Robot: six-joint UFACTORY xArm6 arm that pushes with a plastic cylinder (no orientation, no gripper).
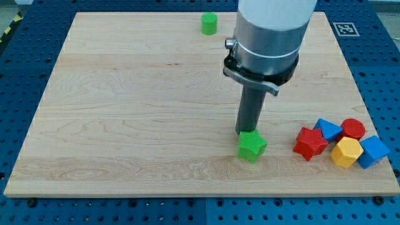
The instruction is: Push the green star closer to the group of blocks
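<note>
Camera view puts the green star [252, 146] near the tabletop's [125, 112] bottom edge, right of centre. My tip [248, 130], the tool, meets the star's top-left side, apparently touching; a bare rod, it has nothing to open or close. The group lies toward the view's right: red block [310, 142] nearest, then blue block [327, 129], red cylinder [353, 129], yellow block [346, 152], another blue block [374, 152]. A green cylinder [209, 24] sits well apart at top.

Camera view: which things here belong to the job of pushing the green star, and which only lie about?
Part of the job:
green star
my tip, touching the star's top side
group at the view's right: red star, two blue blocks, red cylinder, yellow block

Lying about:
green cylinder
</note>
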